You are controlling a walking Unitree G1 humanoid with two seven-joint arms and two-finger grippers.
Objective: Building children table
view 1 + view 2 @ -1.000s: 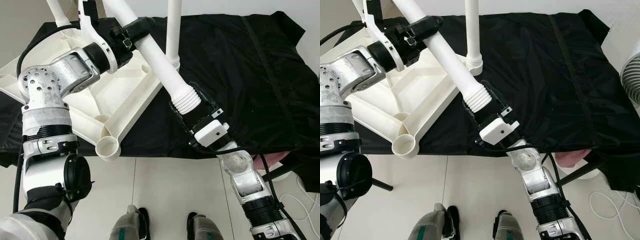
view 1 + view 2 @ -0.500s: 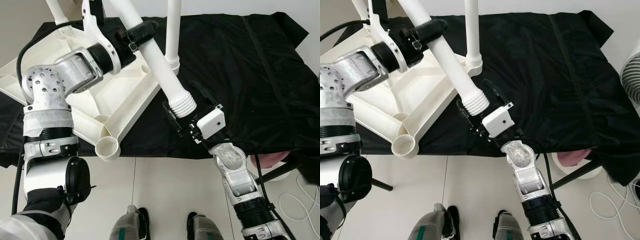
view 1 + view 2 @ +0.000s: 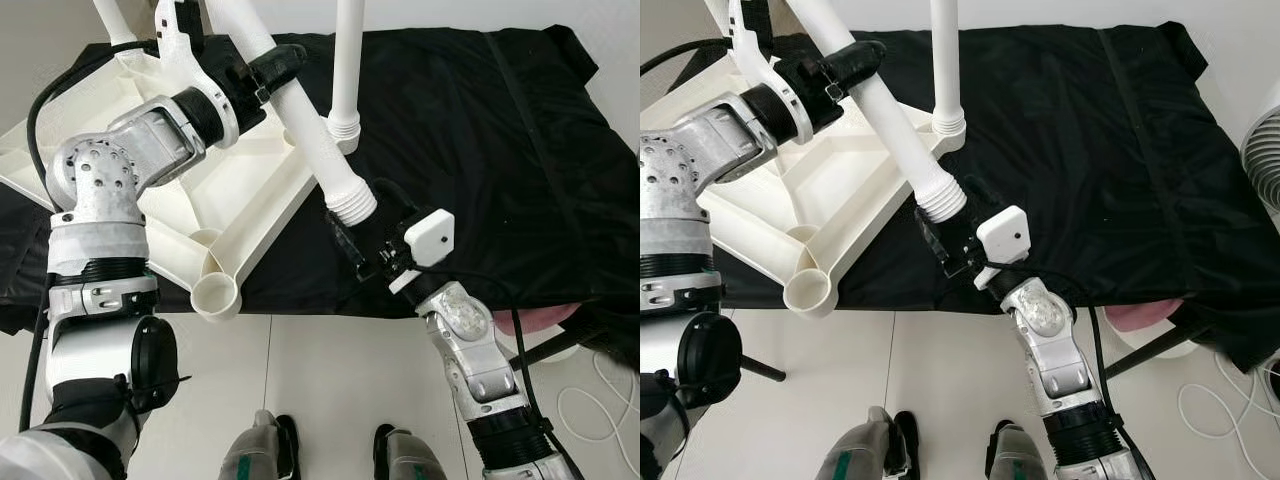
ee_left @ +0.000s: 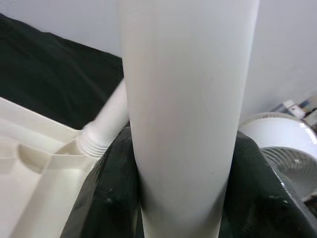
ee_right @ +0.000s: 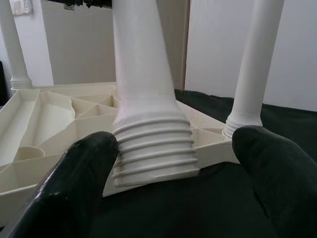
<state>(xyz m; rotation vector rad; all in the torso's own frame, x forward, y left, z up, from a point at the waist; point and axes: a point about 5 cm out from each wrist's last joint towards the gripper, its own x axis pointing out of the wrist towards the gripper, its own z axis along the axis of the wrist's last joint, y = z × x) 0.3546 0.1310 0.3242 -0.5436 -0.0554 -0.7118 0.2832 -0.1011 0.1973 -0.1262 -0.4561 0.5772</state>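
Note:
The white children's table top [image 3: 240, 190] lies upside down on a black-covered surface [image 3: 480, 130]. One white leg [image 3: 345, 60] stands screwed into its far corner, and another [image 3: 112, 25] rises at the far left. The near corner socket [image 3: 216, 296] is empty. A loose white leg [image 3: 310, 140] slants down from upper left. My left gripper [image 3: 262, 72] is shut around its shaft, seen up close in the left wrist view [image 4: 190, 124]. The leg's threaded end [image 5: 153, 148] hangs just above the cloth beside the top's edge. My right gripper [image 3: 362, 222] is open, its fingers [image 5: 84, 173] straddling that end.
The covered surface ends just before my feet [image 3: 265, 450], which stand on white floor tiles. A white fan [image 3: 1265, 150] stands at the right, with a pink object [image 3: 1140, 318] and a cable low beside it. Bare black cloth stretches to the right of the table top.
The loose leg's threaded end has swung left and slightly away, toward the table top's edge. My right gripper followed it and rolled at the wrist. The left gripper kept its grip.

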